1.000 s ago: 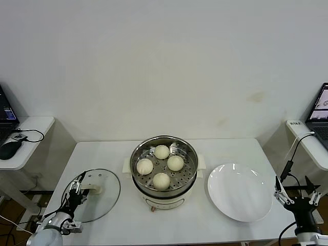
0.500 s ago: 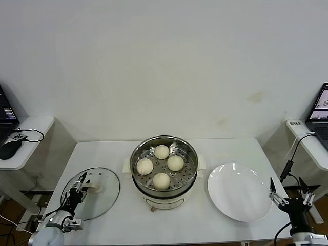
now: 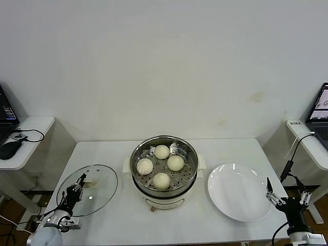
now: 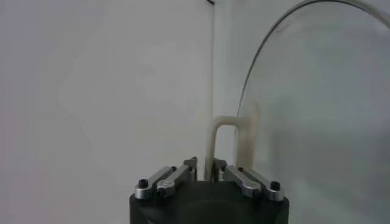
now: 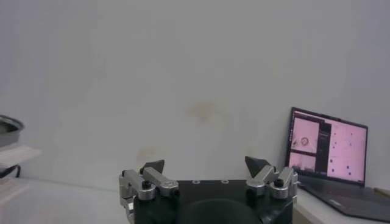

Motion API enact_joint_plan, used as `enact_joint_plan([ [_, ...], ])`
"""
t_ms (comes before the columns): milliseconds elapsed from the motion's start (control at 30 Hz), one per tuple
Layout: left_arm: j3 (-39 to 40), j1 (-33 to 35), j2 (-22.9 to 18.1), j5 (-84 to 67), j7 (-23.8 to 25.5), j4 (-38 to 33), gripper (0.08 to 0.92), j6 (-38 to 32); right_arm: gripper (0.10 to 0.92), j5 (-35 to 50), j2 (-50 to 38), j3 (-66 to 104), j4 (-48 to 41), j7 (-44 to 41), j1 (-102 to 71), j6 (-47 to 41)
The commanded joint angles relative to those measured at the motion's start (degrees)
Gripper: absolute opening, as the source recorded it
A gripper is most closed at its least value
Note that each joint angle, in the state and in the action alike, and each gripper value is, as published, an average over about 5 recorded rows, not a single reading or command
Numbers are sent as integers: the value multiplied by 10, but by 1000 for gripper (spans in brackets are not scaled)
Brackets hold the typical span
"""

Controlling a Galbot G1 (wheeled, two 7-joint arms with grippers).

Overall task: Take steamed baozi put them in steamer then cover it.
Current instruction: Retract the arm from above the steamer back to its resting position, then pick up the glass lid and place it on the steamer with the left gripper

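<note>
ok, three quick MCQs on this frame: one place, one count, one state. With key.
1. Where is the lid?
A. on the steamer
B. on the plate
C. left of the steamer, in the left claw

2. How many baozi are in the steamer?
A. two
B. four
C. six

3. The right claw is:
A. open, holding nothing
B. shut on a baozi
C. shut on the plate

Key: 1 C, the left claw is shut on the lid's bar handle, lid tilted up beside the steamer. 2 B, four baozi sit on the tray. 3 A, its fingers stand apart past the plate.
</note>
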Motion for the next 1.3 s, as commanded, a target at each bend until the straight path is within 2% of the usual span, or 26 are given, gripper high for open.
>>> enact_joint_plan([
  [33, -30, 58, 4, -17, 0, -115, 133, 47, 823, -3, 1, -3, 3, -1, -1, -1],
  [200, -57, 102, 12, -26, 56, -229, 133, 125, 823, -8, 0, -8, 5, -3, -1, -3],
  [400, -68, 106, 23, -36, 107, -317, 133, 179, 823, -16, -2, -11, 1, -5, -3, -2],
  [700, 35, 71, 58, -118, 130, -425, 133, 234, 823, -60, 16, -35, -8, -2, 3, 4],
  [867, 116, 34, 82, -125, 129, -431, 133, 263, 823, -87, 32, -46, -16, 1, 10, 6],
  [1033, 214, -39, 95, -122, 132, -415, 133, 304, 823, -119, 54, -49, -25, 10, 14, 8],
  [1167, 279, -97, 80, -105, 152, -393, 133, 345, 823, -145, 71, -54, -29, 20, 12, 8],
  [1300, 326, -152, 38, -64, 180, -355, 133, 379, 823, -176, 86, -59, -30, 33, 12, 7],
])
